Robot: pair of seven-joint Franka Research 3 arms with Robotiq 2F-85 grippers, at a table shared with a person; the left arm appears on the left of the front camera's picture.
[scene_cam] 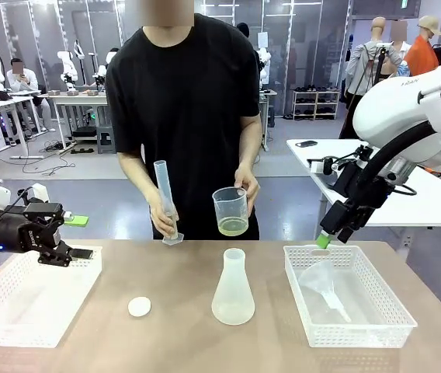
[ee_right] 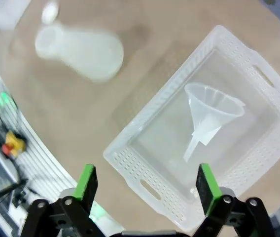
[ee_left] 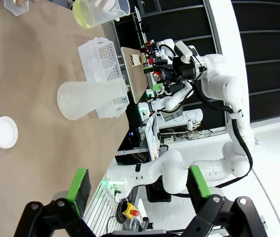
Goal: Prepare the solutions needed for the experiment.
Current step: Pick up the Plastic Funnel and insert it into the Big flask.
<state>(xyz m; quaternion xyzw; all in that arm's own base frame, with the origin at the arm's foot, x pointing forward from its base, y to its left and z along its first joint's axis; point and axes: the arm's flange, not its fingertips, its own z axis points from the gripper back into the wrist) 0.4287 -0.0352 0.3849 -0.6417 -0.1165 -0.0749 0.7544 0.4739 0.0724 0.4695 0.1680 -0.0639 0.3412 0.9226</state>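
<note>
Hands spread wide, gripping nothing: left hand [ee_left: 137,183] beside a basket [scene_cam: 26,307], right hand [ee_right: 145,183] above the funnel basket [ee_right: 130,160].

Tabletop [scene_cam: 175,336]: brown, matte, one flat surface. White perforated basket [scene_cam: 19,311] sits at the robot's left end, second white perforated basket [scene_cam: 345,336] at the right end, well apart. Frosted conical flask [scene_cam: 233,289] stands upright mid-tabletop between them, nearer the right basket and touching neither. Small white round cap [scene_cam: 139,306] lies flat left of the flask, clear of it and of the left basket. Graduated cylinder [scene_cam: 164,198]: foot is at the far edge, can't tell if it rests on the surface.
</note>
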